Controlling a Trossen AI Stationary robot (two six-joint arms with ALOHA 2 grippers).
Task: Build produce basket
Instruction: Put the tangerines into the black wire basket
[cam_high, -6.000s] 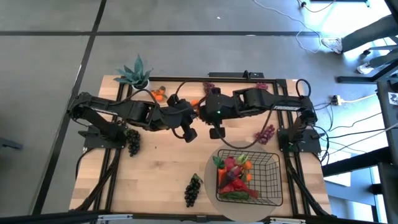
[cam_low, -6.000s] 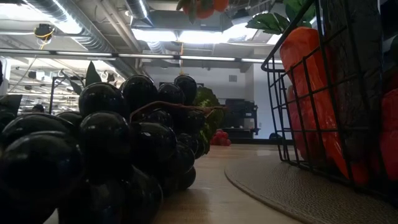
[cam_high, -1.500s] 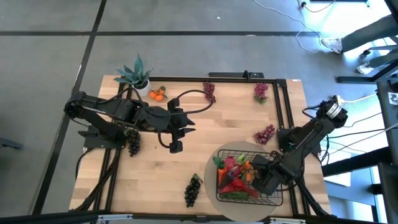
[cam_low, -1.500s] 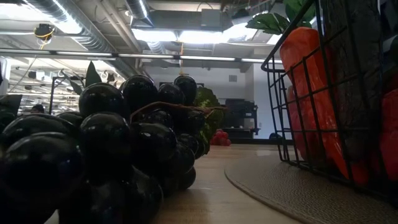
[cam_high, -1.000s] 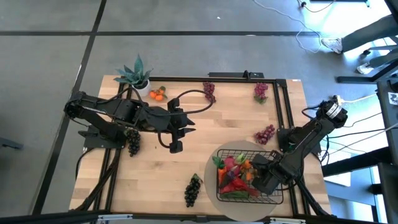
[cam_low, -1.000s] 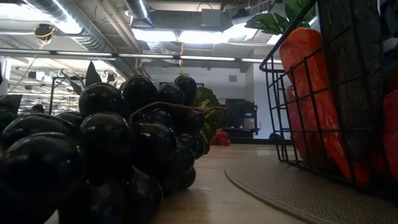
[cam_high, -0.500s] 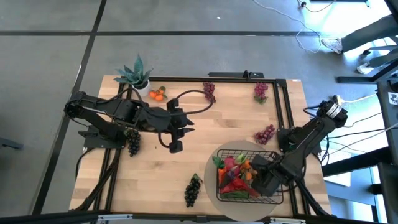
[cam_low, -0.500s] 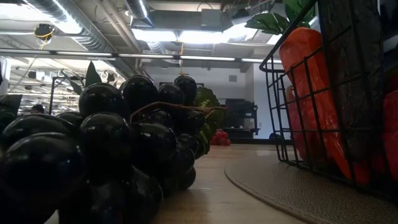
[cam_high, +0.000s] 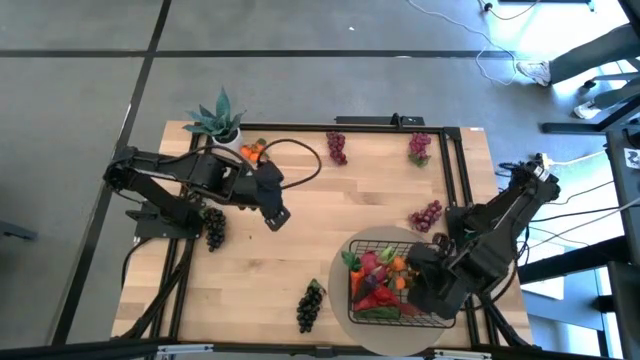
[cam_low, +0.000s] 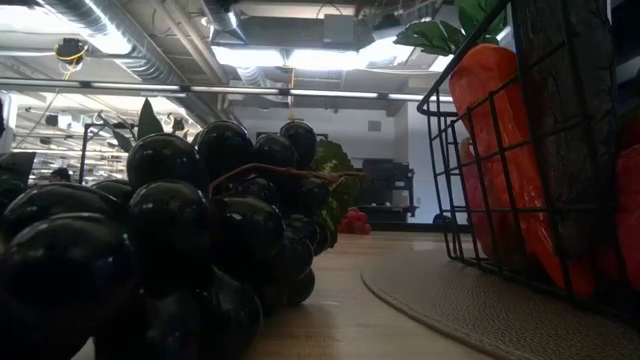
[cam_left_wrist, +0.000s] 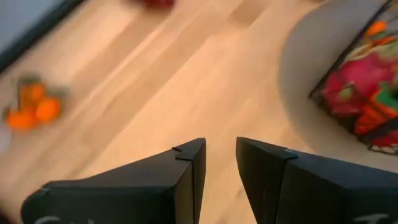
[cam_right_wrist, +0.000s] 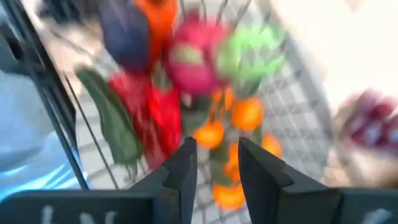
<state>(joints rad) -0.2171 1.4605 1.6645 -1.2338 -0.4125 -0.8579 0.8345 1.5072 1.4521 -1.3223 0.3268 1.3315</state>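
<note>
I read the basket (cam_high: 400, 285) as partly filled: it sits on the round mat (cam_high: 345, 300) at the near right of the table, holding a dragon fruit (cam_right_wrist: 189, 59), carrot (cam_low: 495, 140), red pieces (cam_right_wrist: 152, 109) and several tangerines (cam_right_wrist: 245, 115). Left out on the table: tangerine cluster (cam_high: 254, 151) by the potted plant (cam_high: 218, 118), three purple or red grape bunches (far edge middle (cam_high: 337, 147), far right (cam_high: 419, 147), just beyond the mat (cam_high: 427, 215)), and two dark grape bunches (left edge (cam_high: 213, 226), near edge beside the mat (cam_high: 310, 305)). So I'd call it roughly half done, six items to go. Right gripper (cam_high: 425, 290) hangs over the basket's right end, fingers (cam_right_wrist: 180, 168) a narrow gap apart, pinching nothing that I can see. Left gripper (cam_high: 275, 216) is over bare wood, left of centre, well apart from the basket, near the tangerine cluster; its jaws stand slightly parted and empty.
</note>
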